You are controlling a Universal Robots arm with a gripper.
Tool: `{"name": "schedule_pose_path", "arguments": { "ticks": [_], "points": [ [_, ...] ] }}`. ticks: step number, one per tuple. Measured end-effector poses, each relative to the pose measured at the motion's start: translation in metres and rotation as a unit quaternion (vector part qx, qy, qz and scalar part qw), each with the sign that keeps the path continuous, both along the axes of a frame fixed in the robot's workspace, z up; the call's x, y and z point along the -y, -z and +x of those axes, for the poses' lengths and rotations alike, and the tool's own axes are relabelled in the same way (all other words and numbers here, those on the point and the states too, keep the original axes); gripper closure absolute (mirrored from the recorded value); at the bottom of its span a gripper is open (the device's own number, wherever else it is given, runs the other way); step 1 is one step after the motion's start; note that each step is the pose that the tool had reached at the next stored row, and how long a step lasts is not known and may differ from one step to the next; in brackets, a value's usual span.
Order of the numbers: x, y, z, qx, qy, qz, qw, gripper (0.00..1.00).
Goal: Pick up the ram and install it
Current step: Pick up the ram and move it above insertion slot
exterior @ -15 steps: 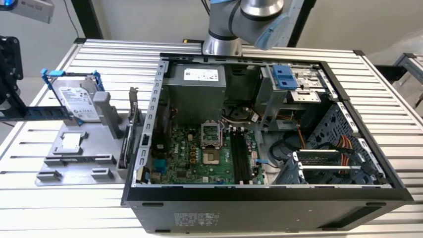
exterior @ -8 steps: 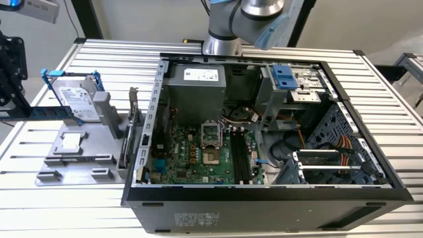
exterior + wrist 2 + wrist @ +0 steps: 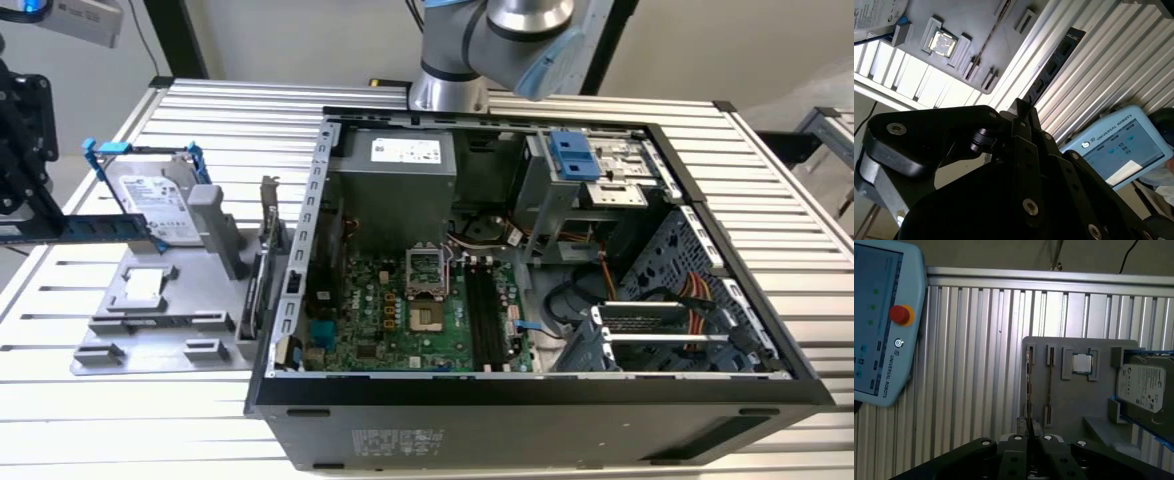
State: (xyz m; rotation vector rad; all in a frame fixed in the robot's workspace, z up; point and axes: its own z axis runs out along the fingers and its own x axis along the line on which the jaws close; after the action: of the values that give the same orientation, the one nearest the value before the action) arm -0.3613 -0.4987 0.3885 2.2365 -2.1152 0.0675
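Ram (image 3: 94, 226) — thin, long, narrow circuit-board stick, bluish-green, with a row of dark chips along its face. In the exterior view it hangs level above the exterior view's left edge of the surface (image 3: 200, 110), raised off the grey tray (image 3: 147, 320). One end overlaps the drive (image 3: 154, 200) in its blue frame. It is well apart from the case (image 3: 534, 400).

Hand (image 3: 1030, 432) — black, its fingers pressed in on the ram and pinching it. In the first wrist view the stick shows edge-on as a dark sliver running out from between the fingertips, in line with the tray's narrow slots.

Tray — grey, slotted, flat on the surface beside the case. A square silver chip (image 3: 1081, 363) sits in its recess, with the drive at its far end.

Case — open, lying on its side. The green motherboard (image 3: 387, 310) lies inside it, with long black slots (image 3: 483, 320) beside the processor socket.

Pendant (image 3: 879, 315) — pale blue with a red button, held up over the edge of the ribbed surface and well apart from the tray.

Arm (image 3: 494, 40) — its grey and blue base stands behind the case.
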Motion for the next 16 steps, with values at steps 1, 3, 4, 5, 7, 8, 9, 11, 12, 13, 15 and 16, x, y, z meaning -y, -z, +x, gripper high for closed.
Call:
{"name": "schedule_pose_path", "arguments": {
  "ticks": [1,3,4,5,7,8,9,11,12,13,15,16],
  "points": [
    [0.0000,0.0000,0.0006,0.0000,0.000,0.0000,1.0000,1.00],
    [0.0000,-0.0001,0.0020,0.0000,0.000,0.0000,1.0000,1.00],
    [0.0000,0.0000,0.0031,0.0000,0.000,0.0000,1.0000,1.00],
    [0.0000,0.0000,0.0043,0.0000,0.000,0.0000,1.0000,1.00],
    [0.0000,0.0000,0.0069,0.0000,0.000,0.0000,1.0000,1.00],
    [0.0000,0.0000,0.0084,0.0000,0.000,0.0000,1.0000,1.00],
    [0.0000,0.0000,0.0098,0.0000,0.000,0.0000,1.0000,1.00],
    [0.0000,0.0000,0.0125,0.0000,0.000,0.0000,1.0000,1.00],
    [0.0000,0.0000,0.0139,0.0000,0.000,0.0000,1.0000,1.00],
    [0.0000,0.0000,0.0151,0.0000,0.001,0.0000,1.0000,1.00],
    [0.0000,0.0000,0.0171,0.0000,0.003,0.0000,1.0000,1.00],
    [0.0000,0.0000,0.0182,0.0000,0.005,0.0000,1.0000,1.00]
  ]
}}
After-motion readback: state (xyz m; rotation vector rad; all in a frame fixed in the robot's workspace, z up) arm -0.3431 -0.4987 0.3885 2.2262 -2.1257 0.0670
